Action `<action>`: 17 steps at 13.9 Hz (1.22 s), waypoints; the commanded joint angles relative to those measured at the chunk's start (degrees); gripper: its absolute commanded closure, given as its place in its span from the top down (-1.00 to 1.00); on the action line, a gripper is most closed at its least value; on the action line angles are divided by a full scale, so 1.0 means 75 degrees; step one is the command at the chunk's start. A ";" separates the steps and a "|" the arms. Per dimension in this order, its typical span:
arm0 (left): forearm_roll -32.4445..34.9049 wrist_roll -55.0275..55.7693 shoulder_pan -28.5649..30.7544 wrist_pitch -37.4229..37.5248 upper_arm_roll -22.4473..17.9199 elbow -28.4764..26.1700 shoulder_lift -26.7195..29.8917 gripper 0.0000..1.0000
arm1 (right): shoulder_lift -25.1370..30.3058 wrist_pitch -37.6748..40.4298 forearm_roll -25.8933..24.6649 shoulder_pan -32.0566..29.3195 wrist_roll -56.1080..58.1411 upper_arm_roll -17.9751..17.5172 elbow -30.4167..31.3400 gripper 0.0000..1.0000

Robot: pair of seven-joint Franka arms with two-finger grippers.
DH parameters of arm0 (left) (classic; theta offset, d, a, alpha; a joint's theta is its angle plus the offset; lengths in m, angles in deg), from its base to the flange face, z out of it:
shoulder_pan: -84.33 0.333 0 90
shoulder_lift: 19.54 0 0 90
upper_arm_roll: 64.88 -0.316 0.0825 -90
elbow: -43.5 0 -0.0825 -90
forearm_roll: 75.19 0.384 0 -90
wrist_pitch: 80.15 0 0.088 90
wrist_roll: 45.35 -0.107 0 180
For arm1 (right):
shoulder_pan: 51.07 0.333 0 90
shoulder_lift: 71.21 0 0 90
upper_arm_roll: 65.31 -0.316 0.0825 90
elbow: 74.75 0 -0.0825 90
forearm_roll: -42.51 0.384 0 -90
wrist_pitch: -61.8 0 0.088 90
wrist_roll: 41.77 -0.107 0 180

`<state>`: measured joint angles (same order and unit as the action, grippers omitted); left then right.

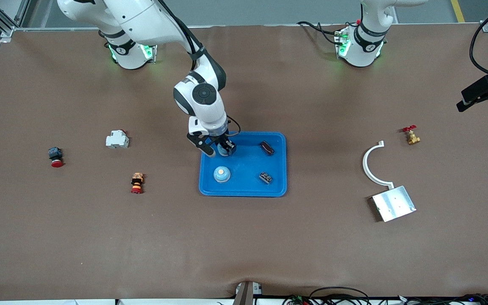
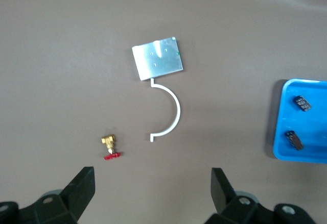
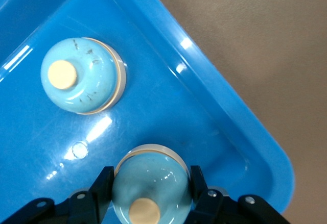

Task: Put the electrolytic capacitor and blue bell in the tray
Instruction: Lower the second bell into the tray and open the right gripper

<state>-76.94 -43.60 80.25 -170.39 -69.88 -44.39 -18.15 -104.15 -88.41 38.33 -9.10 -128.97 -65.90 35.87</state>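
Right gripper (image 3: 149, 193) grips a blue bell (image 3: 148, 180) inside the tray (image 3: 245, 127) corner; left gripper (image 2: 153, 193) gapes.

My table (image 1: 244, 245) is a wide brown sheet filling the front view. At its centre lies the blue tray (image 1: 280, 186). In the left half sit a white block (image 1: 117, 139), a red-capped black button (image 1: 55, 156) and a striped knob (image 1: 137, 182). In the right half lie a brass valve (image 1: 411, 135), a white curved bracket (image 1: 373, 163) and a metal plate (image 1: 393, 203).
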 commanded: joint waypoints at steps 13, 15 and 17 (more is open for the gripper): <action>0.0104 -0.0045 0.0344 -0.0226 0.0503 -0.0152 -0.0034 1.00 | -0.0284 0.0011 -0.0791 -0.0006 -0.0280 0.0126 -0.0253 -1.00; 0.0104 -0.0045 0.0344 -0.0226 0.0491 -0.0152 -0.0045 1.00 | -0.0284 0.0023 -0.0791 0.0006 -0.0280 0.0114 -0.0253 -1.00; 0.0104 -0.0045 0.0344 -0.0226 0.0503 -0.0152 -0.0046 1.00 | -0.0284 0.0023 -0.0791 0.0006 -0.0292 0.0114 -0.0253 -1.00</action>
<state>-76.34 -43.59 81.91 -171.89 -67.07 -45.17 -19.04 -105.62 -88.44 34.26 -9.10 -129.40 -65.07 34.89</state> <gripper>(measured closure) 0.000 0.348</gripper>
